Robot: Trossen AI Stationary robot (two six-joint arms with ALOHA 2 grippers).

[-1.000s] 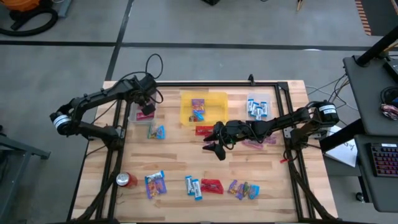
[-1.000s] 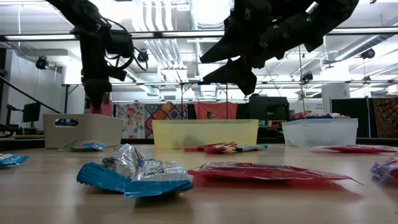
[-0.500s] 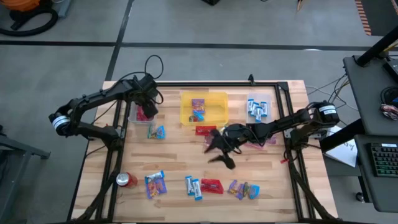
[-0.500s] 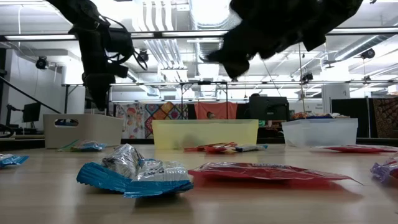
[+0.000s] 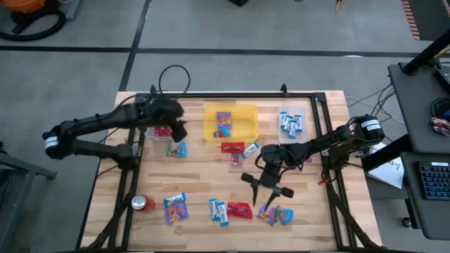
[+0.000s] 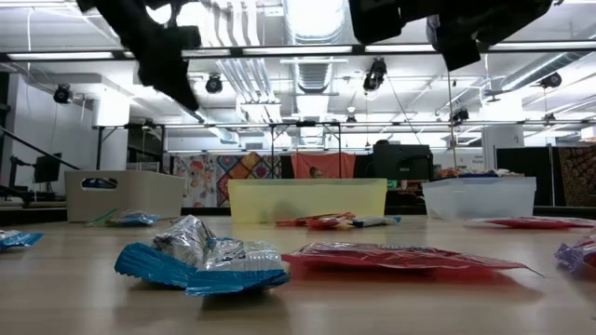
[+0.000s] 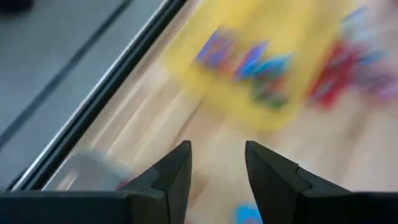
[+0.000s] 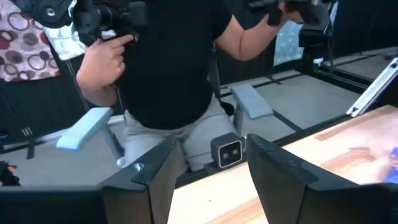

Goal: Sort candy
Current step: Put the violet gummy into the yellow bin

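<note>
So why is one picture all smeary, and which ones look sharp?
The left wrist view is smeared sideways: the yellow bin and the candy in it are streaks of colour, though the left gripper itself looks crisp. The high view is sharp all over. In the low view the blue-and-white candy up close is clear, while bright ceiling lights glare behind it.

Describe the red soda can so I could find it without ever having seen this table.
Start at the wooden table seen from above and go to the corner on the left arm's side nearest the low camera. The red soda can lies there beside a purple candy packet; it is the only round metal thing among flat wrappers.
</note>
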